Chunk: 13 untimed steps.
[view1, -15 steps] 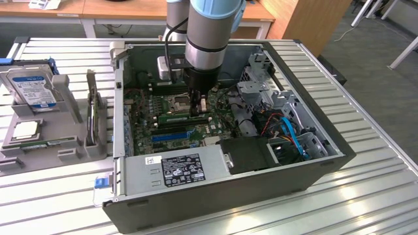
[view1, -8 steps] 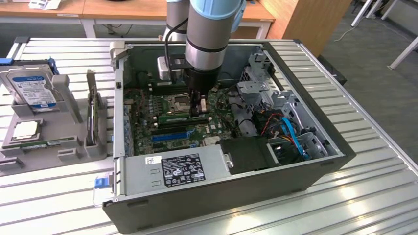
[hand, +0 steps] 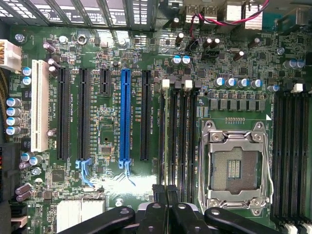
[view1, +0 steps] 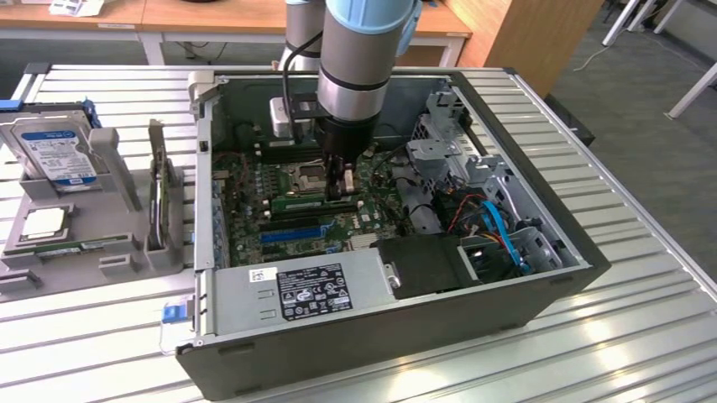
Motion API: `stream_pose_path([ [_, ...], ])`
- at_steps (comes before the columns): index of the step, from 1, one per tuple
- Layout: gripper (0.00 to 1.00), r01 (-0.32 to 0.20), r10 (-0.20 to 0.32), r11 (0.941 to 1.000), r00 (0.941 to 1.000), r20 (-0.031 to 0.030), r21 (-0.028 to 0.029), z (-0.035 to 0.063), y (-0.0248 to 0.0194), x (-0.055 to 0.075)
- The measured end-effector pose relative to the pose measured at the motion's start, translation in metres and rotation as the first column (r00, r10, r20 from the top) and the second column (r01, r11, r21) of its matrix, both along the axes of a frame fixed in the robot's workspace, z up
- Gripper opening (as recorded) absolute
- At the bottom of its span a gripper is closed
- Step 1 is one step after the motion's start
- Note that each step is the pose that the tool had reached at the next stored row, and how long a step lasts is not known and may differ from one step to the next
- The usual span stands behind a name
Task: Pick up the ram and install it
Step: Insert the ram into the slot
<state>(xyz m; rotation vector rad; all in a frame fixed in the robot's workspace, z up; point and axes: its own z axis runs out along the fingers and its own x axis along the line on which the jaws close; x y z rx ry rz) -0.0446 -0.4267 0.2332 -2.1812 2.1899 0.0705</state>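
Long, narrow green circuit-board ram stick (view1: 300,202) stands on edge in a motherboard slot, between the metal processor socket (view1: 309,175) and the blue plastic slot (view1: 294,236). The pincer (view1: 342,186), all but closed, sits over the stick's end toward the exterior view's right. The stick's long axis runs toward that view's left. Whether the pincer grips it cannot be told.
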Motion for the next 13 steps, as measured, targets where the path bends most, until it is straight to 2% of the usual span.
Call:
stream_pose_path([
  [13,0.11,0.000,0.000,1.0000,1.0000,0.0001,0.0002,-0.0017,0.0000,0.0000],
])
